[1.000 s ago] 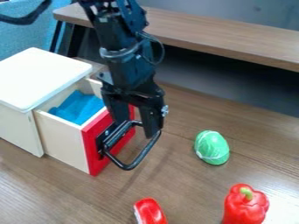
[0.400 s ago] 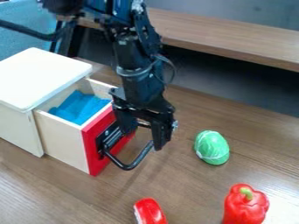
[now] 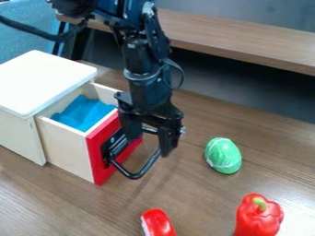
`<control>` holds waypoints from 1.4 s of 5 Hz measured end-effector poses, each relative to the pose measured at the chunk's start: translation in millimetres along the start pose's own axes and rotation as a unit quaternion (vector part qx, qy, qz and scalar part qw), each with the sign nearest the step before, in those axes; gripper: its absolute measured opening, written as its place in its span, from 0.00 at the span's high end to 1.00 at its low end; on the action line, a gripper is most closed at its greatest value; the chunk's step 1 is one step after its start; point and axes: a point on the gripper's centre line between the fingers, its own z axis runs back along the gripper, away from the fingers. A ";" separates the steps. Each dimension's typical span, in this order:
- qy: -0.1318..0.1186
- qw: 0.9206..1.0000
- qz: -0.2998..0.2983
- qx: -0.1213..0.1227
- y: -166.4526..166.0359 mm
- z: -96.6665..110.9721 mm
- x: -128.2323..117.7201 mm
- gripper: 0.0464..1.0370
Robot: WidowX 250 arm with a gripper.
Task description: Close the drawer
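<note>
Now I'm facing an open drawer [image 3: 63, 150].
The end effector [image 3: 148, 146] is poised by its handle [image 3: 140, 173], fingers well spread, gripping nothing I can see; the red front [image 3: 96, 163] is lying just left in view, near the worktop's [image 3: 203, 203] far edge, so I'm planning an up-left push into the cabinet [image 3: 46, 80].

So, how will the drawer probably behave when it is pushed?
The drawer looks stiff: its walls are straight and flat. It is probably light, as the walls look thin. Pushed squarely on the red front, it should slide into the box.
</note>
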 end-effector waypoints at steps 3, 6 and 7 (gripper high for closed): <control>0.023 0.998 0.030 0.052 41.2 -0.1 -0.6 0.04; 0.048 0.992 0.042 0.107 72.0 -5.5 -9.9 0.04; 0.049 0.990 0.053 0.120 85.2 -5.1 -12.8 0.04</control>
